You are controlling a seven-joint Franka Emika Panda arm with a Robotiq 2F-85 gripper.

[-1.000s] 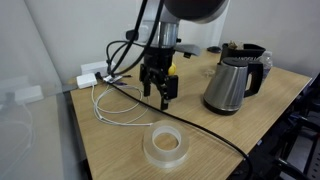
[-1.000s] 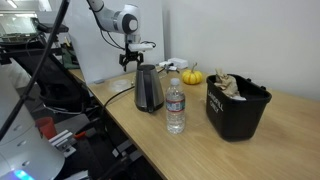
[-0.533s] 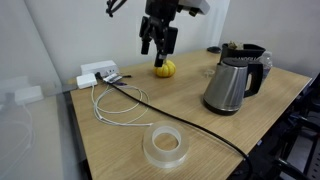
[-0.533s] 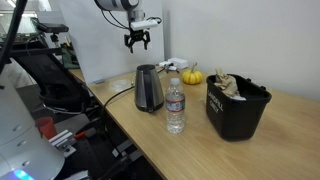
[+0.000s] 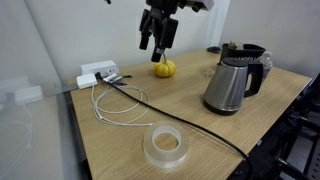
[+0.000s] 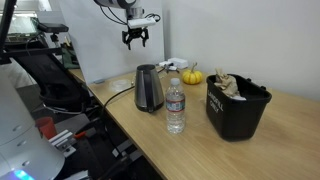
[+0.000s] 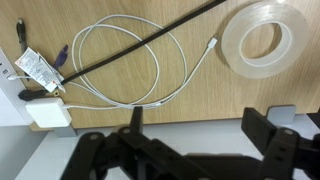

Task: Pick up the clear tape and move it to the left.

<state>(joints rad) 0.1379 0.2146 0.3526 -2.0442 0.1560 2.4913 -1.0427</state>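
- Since a second ago the end effector (image 5: 158,40) has climbed and is now still, fingers spread wide, empty.
- clear tape (image 5: 166,146) is lying far below on the bench (image 5: 110,140); probably light, stiff, slick, so pinch across its wall.

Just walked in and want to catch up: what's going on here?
A robot arm's gripper hangs high above the table, open and holding nothing. The clear tape it is meant to move lies flat near the table's front edge, untouched. A white cable, a kettle and a small pumpkin also sit on the table.
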